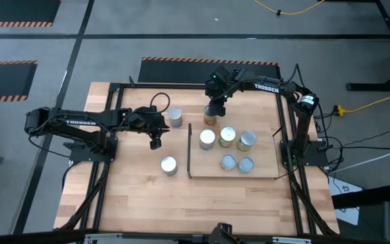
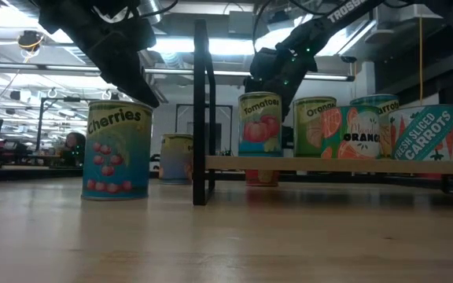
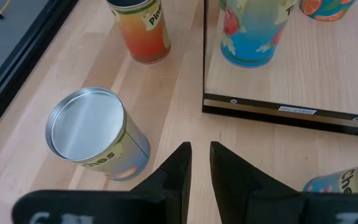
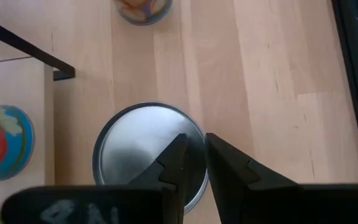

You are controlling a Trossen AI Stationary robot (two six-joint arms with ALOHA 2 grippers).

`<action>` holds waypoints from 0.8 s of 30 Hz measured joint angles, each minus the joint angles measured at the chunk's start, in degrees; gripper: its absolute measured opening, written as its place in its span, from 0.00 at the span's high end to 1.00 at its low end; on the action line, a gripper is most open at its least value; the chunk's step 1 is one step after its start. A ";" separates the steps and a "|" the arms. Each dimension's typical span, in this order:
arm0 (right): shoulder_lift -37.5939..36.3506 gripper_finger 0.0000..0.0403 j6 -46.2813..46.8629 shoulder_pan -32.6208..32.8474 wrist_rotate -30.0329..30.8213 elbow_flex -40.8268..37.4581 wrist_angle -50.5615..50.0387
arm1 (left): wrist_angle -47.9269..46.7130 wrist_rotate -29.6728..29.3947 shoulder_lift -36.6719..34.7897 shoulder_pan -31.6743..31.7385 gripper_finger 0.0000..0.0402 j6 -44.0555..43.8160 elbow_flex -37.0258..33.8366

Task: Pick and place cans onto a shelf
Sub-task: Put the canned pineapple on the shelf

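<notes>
Five cans stood on the shelf (image 1: 266,169): three in a row nearer the back, at (image 1: 207,139), (image 1: 227,137) and (image 1: 246,141), and two in front of them at (image 1: 228,162) and (image 1: 246,165). The shelf's dark panel (image 1: 189,152) stood upright along its left edge.

Three more cans stood on the desk (image 1: 134,196) off the shelf: one (image 1: 210,117) just behind the shelf's back left corner, one (image 1: 175,117) further left, and a cherries can (image 1: 168,165) left of the panel.

The right end effector (image 1: 214,107) hung directly above the can behind the shelf, its fingers (image 4: 222,174) nearly together and clamped on nothing. The left end effector (image 1: 155,142) hovered between the two left cans, its fingers (image 3: 173,177) also nearly together, gripping nothing.
</notes>
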 joint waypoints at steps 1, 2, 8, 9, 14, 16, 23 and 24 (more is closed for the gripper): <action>0.00 0.84 0.00 0.00 0.07 0.00 0.26 | 0.00 0.00 0.00 0.00 0.87 0.00 0.00; 0.00 0.84 -0.01 0.00 0.07 0.00 0.40 | 0.00 0.02 0.00 0.00 0.87 0.00 0.00; 0.00 0.84 0.11 0.00 0.29 0.26 0.15 | 0.00 0.02 0.02 0.00 0.87 0.02 0.00; 0.00 0.84 0.11 0.00 0.29 0.37 0.07 | 0.00 0.00 0.02 0.00 0.87 0.02 0.00; 0.13 0.84 0.09 0.00 0.55 1.43 -0.54 | 0.00 0.00 0.02 0.00 0.87 0.02 0.00; 0.13 0.84 0.07 0.00 0.54 1.56 -0.44 | 0.00 0.01 0.02 0.00 0.87 0.02 0.00; 0.13 0.84 0.02 0.00 0.51 1.57 -0.62 | 0.00 0.00 0.02 0.00 0.87 0.04 0.00; 0.13 0.84 0.01 0.00 0.50 1.58 -0.61 | 0.00 0.01 0.02 0.00 0.87 0.04 0.00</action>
